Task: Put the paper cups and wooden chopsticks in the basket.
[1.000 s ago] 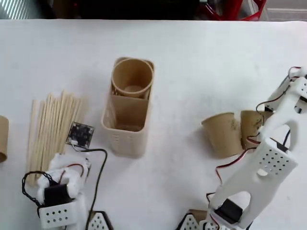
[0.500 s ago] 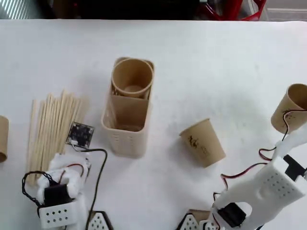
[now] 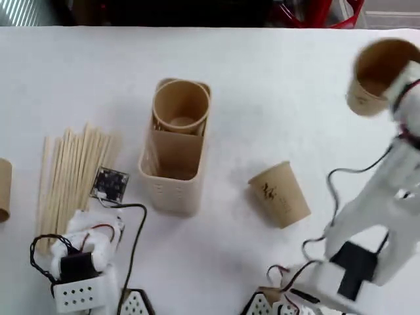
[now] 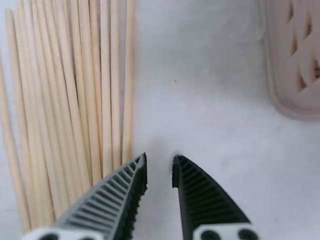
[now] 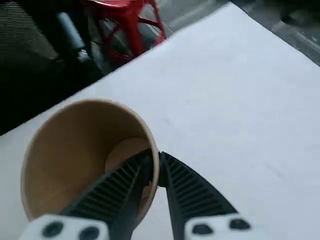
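A beige slotted basket (image 3: 172, 176) stands mid-table with a paper cup (image 3: 180, 108) upright in its far end. My right gripper (image 5: 156, 160) is shut on the rim of a second paper cup (image 5: 75, 150), held high over the table's far right (image 3: 375, 73). A third paper cup (image 3: 279, 195) lies on its side to the right of the basket. Several wooden chopsticks (image 3: 69, 174) lie in a bundle left of the basket. My left gripper (image 4: 160, 165) hovers low beside the chopsticks (image 4: 75, 90), with a narrow gap between its fingers and nothing in it.
Another paper cup (image 3: 3, 190) shows at the table's left edge. The basket's corner (image 4: 295, 60) is close to my left gripper. The left arm's base (image 3: 79, 269) and cables sit at the front left. A red chair (image 5: 125, 25) stands beyond the table's far edge.
My right arm has lifted one cup off the table and carried it up and toward the far right. The other cup there shifted left and came to rest. The left arm kept still.
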`<state>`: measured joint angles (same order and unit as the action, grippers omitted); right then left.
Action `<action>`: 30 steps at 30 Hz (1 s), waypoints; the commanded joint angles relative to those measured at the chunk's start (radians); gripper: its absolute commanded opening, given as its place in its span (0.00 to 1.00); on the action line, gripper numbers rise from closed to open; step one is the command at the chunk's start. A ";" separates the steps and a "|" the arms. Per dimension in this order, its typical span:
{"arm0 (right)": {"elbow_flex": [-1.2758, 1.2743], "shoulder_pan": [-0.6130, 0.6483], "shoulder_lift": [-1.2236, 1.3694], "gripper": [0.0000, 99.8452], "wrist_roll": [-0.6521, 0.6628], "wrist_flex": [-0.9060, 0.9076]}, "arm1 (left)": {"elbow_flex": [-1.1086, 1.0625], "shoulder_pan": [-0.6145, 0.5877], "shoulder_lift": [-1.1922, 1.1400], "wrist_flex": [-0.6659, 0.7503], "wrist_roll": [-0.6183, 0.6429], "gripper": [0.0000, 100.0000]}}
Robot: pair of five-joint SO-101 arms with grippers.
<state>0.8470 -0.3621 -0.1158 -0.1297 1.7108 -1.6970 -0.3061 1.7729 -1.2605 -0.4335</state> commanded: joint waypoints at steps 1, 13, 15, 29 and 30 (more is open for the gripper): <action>0.038 0.234 -0.134 0.02 -0.064 -0.010 | 0.002 -0.005 0.007 -0.005 -0.006 0.10; -0.040 0.783 -0.148 0.02 -0.138 -0.162 | 0.002 -0.005 0.007 -0.005 -0.006 0.10; -0.107 0.802 -0.114 0.02 -0.132 -0.179 | 0.002 -0.005 0.007 -0.005 -0.006 0.10; -0.419 0.800 -0.031 0.02 -0.064 -0.358 | 0.002 -0.005 0.007 -0.005 -0.006 0.10; -0.440 0.800 -0.031 0.02 -0.063 -0.366 | 0.002 -0.005 0.007 -0.005 -0.006 0.10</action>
<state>0.4342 0.4312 -0.1435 -0.2033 1.3794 -1.6970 -0.3061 1.7729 -1.2605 -0.4335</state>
